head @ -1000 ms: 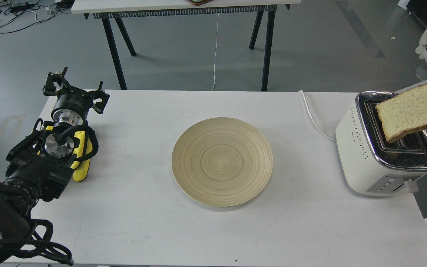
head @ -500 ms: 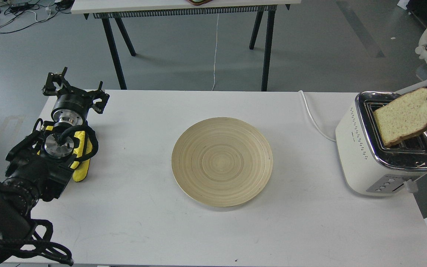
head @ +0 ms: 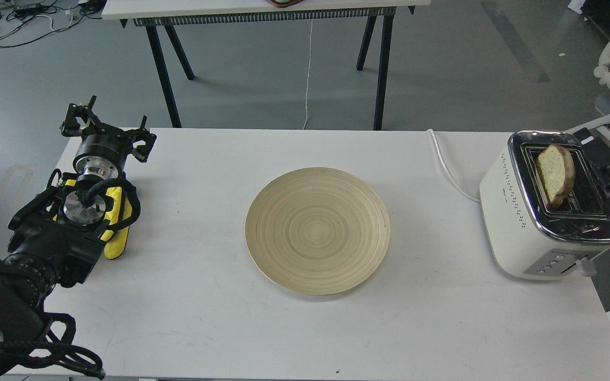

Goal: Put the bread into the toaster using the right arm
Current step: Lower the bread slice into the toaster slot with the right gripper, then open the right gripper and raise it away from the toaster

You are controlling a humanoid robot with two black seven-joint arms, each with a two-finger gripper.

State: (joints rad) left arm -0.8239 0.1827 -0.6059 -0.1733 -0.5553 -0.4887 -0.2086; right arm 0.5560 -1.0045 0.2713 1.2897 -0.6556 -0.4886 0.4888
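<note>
Head view: the bread point(head: 554, 173) is seen standing on edge in the left slot of the toaster point(head: 527, 227), its rounded brown crust rising above the chrome top and leaning slightly. The toaster sits at the right end of the white table point(head: 188, 317), with dotted vents on its side, a row of buttons on its front and a white cord point(head: 445, 164) running back over the table edge. A small dark mark is printed on the toaster's side, but it is too small to be read; no other writing can be made out.

The right gripper point(head: 591, 148) is seen above the toaster's right side, just beside the bread but apart from it. Its fingers are dark and cannot be told apart, so whether it is wide or narrow cannot be told.

The left gripper point(head: 106, 127) is above the table's far left edge, nothing held; its fingers are spread wide. A yellow part point(head: 114, 227) is seen on that arm.

A round wooden plate point(head: 317, 230) lies at the table's centre, well apart from both grippers.
</note>
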